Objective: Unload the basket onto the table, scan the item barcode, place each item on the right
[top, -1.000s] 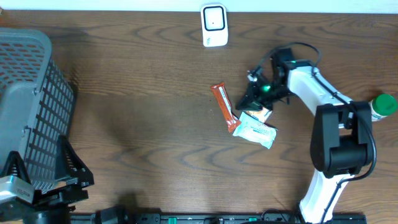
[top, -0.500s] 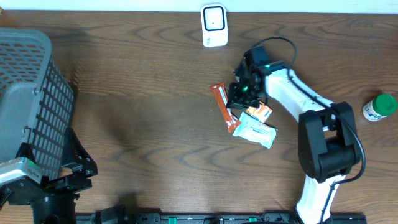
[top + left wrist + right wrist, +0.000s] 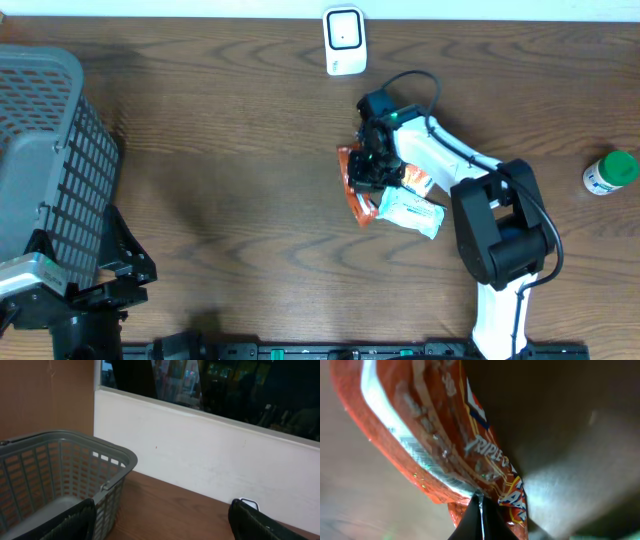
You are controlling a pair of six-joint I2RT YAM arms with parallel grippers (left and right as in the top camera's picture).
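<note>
The right gripper point(image 3: 481, 508) was shut and empty, pressed against the orange snack bar point(image 3: 352, 188), mid-table point(image 3: 200, 150), well apart from the white scanner point(image 3: 344, 40); the scan was not yet done

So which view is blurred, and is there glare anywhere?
Right wrist view: the orange wrapper is at the left and middle of the frame, blurred toward the left edge, glare on its clear seam. Left wrist view: the basket is sharp, the window dark with reflections. Overhead view: evenly lit, sharp.
</note>
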